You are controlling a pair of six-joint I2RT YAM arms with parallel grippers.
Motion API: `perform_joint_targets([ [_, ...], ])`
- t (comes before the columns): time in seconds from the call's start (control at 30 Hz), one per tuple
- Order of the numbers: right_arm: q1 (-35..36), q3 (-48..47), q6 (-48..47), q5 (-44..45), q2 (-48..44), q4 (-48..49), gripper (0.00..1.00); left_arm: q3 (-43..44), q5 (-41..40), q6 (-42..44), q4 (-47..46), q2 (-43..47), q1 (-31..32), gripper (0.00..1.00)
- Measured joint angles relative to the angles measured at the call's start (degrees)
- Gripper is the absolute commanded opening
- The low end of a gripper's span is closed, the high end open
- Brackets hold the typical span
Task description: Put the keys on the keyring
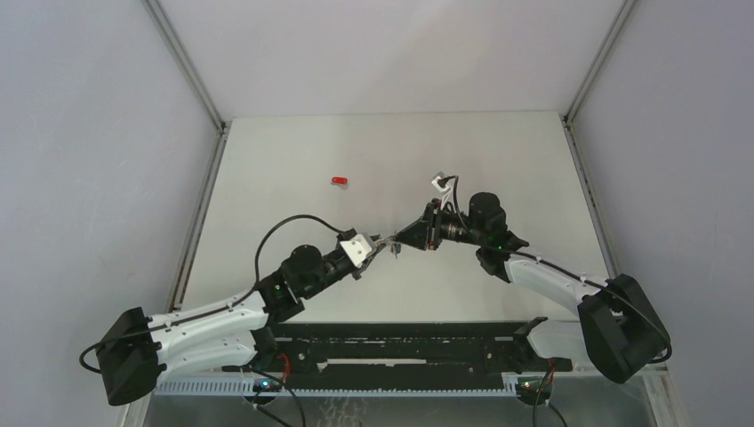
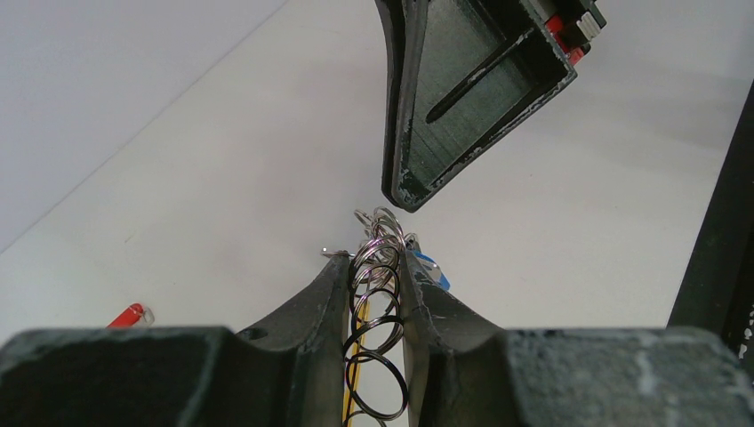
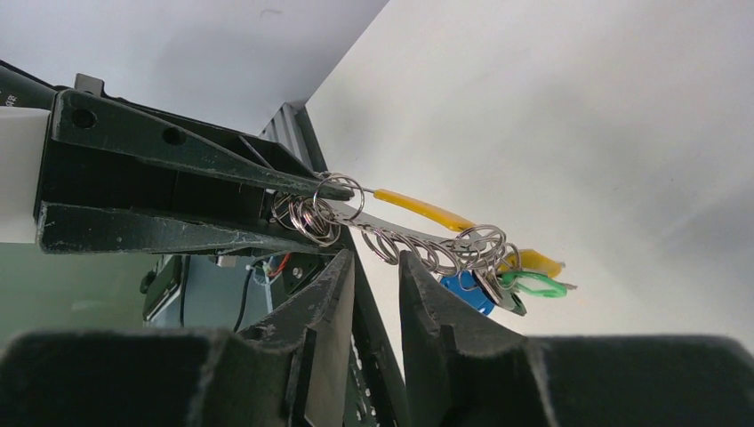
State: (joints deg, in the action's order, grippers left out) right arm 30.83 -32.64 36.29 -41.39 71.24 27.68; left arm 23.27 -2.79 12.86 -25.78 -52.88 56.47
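Observation:
The keyring (image 2: 378, 285) is a chain of small steel rings, and my left gripper (image 2: 373, 258) is shut on it. The chain runs out past the left fingertips (image 3: 333, 189) and sags to a cluster of keys: a yellow key (image 3: 418, 207), a second yellow one (image 3: 538, 261), a green one (image 3: 533, 285) and a blue one (image 3: 464, 289). My right gripper (image 3: 376, 256) sits just under the chain, its jaws a narrow gap apart with nothing between them. Both grippers meet tip to tip over the table's middle (image 1: 391, 242). A red key (image 1: 339, 181) lies alone on the table, far left of them.
The white table (image 1: 498, 151) is boxed in by grey walls with metal posts at the back corners. A black rail (image 1: 400, 351) runs along the near edge between the arm bases. The red key (image 2: 129, 315) shows low and left in the left wrist view.

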Motion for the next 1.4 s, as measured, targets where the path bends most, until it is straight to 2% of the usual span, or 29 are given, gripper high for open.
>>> perform_joint_targets([
  [1.1, 0.00, 0.00, 2.12, -1.60, 3.45, 3.21, 0.27, 0.00, 1.46, -2.32, -4.48, -1.33, 0.00, 0.00],
  [1.4, -1.57, 0.00, -0.59, -0.66, -2.45, -2.86, 0.27, 0.00, 1.33, -2.32, -4.76, -2.08, 0.00, 0.00],
])
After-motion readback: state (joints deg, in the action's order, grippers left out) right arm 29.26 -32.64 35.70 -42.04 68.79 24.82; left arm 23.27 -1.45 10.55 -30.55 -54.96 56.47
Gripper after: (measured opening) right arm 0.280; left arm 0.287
